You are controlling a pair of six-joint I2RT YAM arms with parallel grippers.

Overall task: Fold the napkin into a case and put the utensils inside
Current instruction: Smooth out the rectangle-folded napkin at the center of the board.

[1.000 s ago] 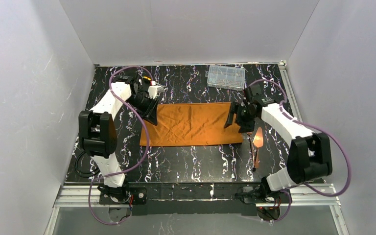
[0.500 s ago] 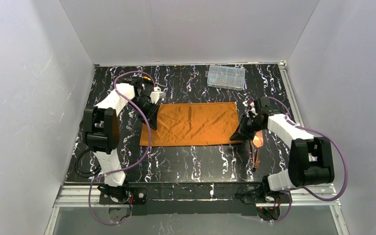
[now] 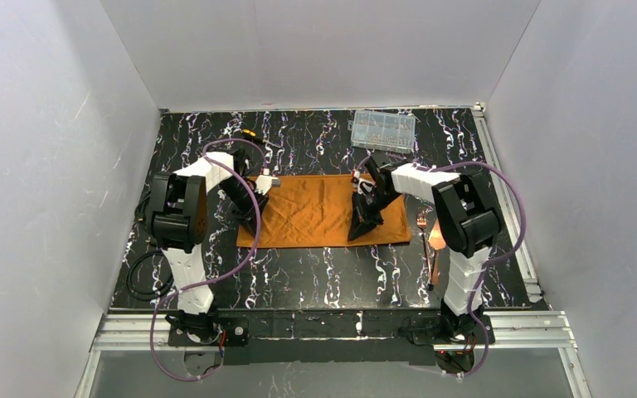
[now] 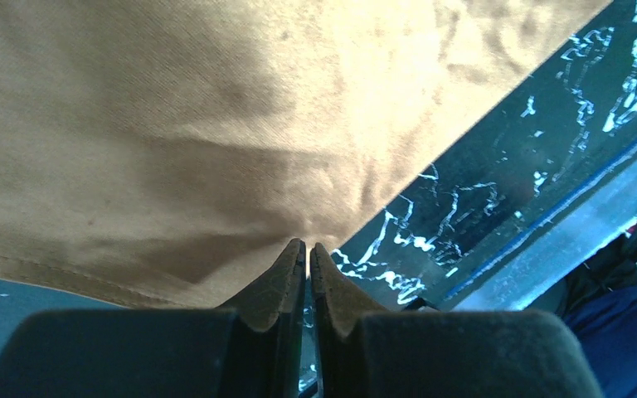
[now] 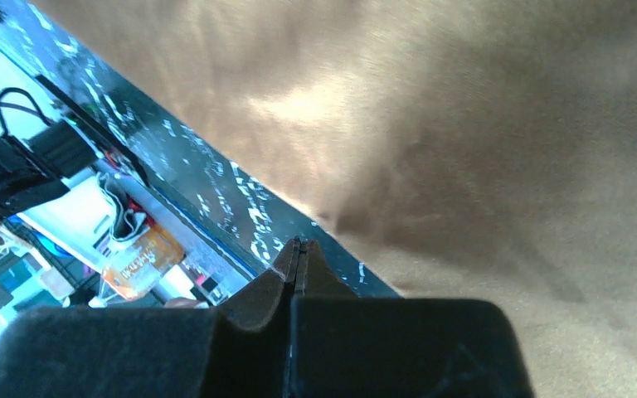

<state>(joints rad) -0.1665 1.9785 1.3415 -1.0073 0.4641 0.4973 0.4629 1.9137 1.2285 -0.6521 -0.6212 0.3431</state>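
The rust-orange napkin [image 3: 315, 211] lies flat as a wide rectangle on the black marbled table [image 3: 315, 274]. My left gripper [image 3: 253, 225] is at its front left corner. In the left wrist view its jaws [image 4: 307, 245] are shut, with the napkin [image 4: 216, 124] lying flat beneath their tips. My right gripper [image 3: 355, 235] hangs over the napkin's front edge, right of the middle. Its jaws [image 5: 299, 243] are shut at the cloth's [image 5: 481, 124] border, and no fabric shows between them. The copper utensils [image 3: 435, 236] lie on the table just right of the napkin.
A clear plastic compartment box [image 3: 383, 130] stands at the back right. A small yellow-and-black tool [image 3: 250, 133] lies at the back left. Cables [image 3: 137, 274] loop beside the left arm, and white walls close in three sides.
My right arm swung left from the napkin's right end to its front edge, jaws closing on the way. My left gripper slid nearer along the left edge and is shut above the corner.
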